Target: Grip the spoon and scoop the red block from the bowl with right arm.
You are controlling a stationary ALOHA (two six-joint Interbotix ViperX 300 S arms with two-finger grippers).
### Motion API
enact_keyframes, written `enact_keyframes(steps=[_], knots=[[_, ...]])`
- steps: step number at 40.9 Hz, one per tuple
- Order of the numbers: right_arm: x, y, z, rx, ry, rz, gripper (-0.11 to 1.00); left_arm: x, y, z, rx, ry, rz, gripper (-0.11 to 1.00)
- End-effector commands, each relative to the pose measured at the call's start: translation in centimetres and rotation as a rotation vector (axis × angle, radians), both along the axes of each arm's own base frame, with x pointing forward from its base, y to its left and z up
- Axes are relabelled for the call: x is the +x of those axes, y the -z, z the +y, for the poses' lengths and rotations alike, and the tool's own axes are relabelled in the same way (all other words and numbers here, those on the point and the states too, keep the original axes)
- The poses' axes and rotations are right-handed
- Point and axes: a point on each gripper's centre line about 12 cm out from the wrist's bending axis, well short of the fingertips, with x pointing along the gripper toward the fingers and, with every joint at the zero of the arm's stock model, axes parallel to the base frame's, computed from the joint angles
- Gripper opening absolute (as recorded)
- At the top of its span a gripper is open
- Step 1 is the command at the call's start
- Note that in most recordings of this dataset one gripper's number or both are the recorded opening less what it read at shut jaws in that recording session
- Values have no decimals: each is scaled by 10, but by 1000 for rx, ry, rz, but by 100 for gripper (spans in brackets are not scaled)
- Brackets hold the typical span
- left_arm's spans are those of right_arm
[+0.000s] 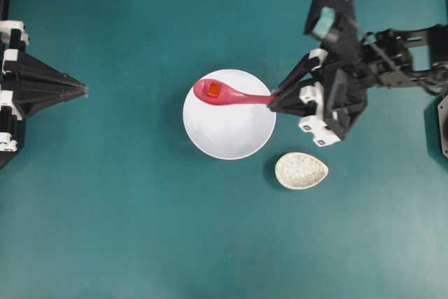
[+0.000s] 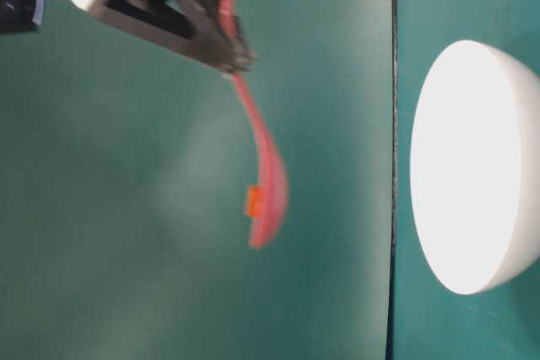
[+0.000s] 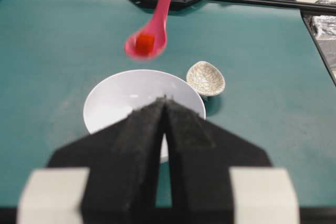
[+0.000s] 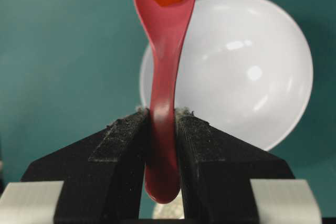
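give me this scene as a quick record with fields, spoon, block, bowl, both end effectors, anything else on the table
spoon: pink spoon held by its handle, lifted above the bowl
red block: red block sits in the spoon's scoop, out of the bowl
bowl: white bowl on the teal table, nothing seen inside it
right end effector: right end effector shut on the spoon handle
left end effector: left end effector shut, holding nothing, off at the table's left
other: speckled egg-shaped dish beside the bowl, apart from it
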Motion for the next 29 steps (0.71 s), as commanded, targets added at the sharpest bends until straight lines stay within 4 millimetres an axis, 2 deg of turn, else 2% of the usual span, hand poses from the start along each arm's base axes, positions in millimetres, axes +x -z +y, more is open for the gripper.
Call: enact_keyframes(steps=[1,29], knots=[[-3,-23,1,-10,-4,-63,23,2,-11,0,-1,-1,-28,0],[-4,-23,0,-22,-5,-58,23,3,-10,0,2,-1,-23,0]])
